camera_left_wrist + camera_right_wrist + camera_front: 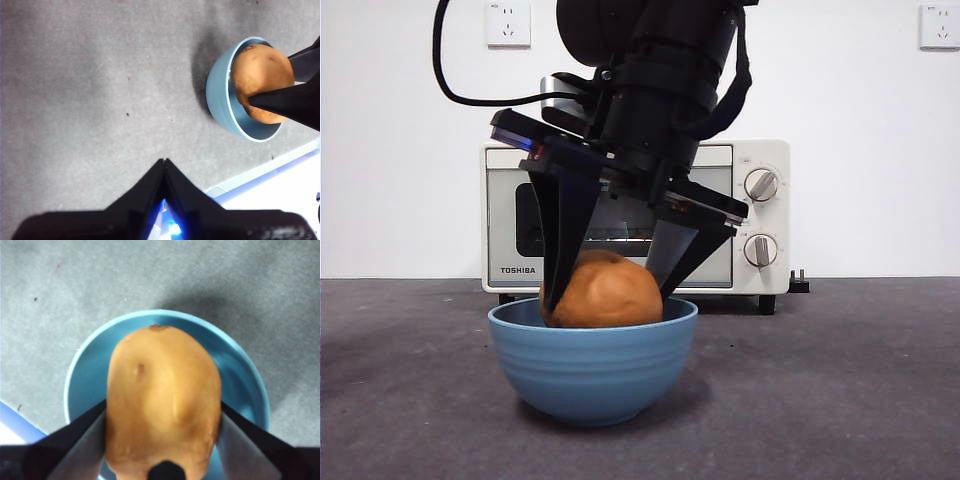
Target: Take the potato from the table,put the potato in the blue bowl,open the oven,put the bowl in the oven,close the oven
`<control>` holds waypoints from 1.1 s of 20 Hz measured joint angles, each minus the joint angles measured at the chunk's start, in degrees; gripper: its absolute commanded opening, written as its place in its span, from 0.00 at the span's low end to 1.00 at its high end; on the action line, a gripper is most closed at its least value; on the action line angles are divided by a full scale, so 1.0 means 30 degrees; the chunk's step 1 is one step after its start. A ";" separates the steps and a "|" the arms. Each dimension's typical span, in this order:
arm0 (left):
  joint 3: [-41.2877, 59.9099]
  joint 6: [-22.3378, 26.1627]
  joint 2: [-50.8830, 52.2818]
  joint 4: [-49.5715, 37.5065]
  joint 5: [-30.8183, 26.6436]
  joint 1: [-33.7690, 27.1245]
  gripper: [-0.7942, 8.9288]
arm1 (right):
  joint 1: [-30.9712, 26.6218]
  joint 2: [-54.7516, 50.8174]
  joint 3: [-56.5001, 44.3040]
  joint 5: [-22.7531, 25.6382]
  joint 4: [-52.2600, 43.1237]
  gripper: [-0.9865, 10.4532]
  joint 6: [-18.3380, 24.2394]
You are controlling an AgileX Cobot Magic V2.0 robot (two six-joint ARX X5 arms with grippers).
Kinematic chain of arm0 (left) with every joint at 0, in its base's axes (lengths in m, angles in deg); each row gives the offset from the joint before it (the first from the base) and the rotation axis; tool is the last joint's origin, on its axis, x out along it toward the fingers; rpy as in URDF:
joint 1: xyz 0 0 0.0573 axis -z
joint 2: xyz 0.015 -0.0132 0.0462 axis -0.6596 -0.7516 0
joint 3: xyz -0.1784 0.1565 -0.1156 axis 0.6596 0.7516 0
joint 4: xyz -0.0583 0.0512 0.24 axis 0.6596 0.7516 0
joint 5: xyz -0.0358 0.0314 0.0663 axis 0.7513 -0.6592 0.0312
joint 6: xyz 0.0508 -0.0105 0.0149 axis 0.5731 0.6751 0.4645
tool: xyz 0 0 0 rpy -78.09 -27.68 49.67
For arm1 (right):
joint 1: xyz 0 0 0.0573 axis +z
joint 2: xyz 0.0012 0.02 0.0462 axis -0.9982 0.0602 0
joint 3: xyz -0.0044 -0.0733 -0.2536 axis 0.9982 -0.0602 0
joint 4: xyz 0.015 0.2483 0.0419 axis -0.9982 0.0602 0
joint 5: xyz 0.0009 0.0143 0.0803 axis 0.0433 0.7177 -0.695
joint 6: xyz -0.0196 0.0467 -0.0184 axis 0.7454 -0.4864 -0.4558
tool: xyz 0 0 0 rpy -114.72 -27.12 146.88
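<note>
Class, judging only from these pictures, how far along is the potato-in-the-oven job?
Done: the potato is off the table. In hand: the right gripper grips it, lowered into the blue bowl, not yet released. Left: let go, open the oven, whose door looks shut, load the bowl, close it. The left gripper waits apart, shut.

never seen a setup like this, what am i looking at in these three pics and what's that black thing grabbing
It is a two-armed robot at a table; each arm ends in a gripper with two black jaws.

The front view looks level across the table. The other two come from cameras on the wrists, looking down past each gripper.

The right gripper is shut on the potato, holding it in the blue bowl. Its wrist view shows the potato between its jaws, over the bowl.

The left gripper waits to the side, shut and holding nothing.

Behind the bowl stands the oven, its door closed.
</note>
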 measured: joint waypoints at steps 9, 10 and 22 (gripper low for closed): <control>-0.0248 0.0015 -0.0022 -0.0627 0.0000 0.0000 0.08 | 0.0022 0.0000 0.1362 -0.0022 0.1741 0.53 0.0007; -0.0576 0.0015 -0.0087 -0.0809 0.0000 0.0000 0.08 | 0.0022 0.0000 0.2215 -0.0022 0.2397 0.53 0.0015; -1.1176 0.0015 -0.7628 -0.2958 0.0066 0.0597 0.08 | -0.3111 -0.5901 0.5311 0.5705 0.7125 0.08 0.2084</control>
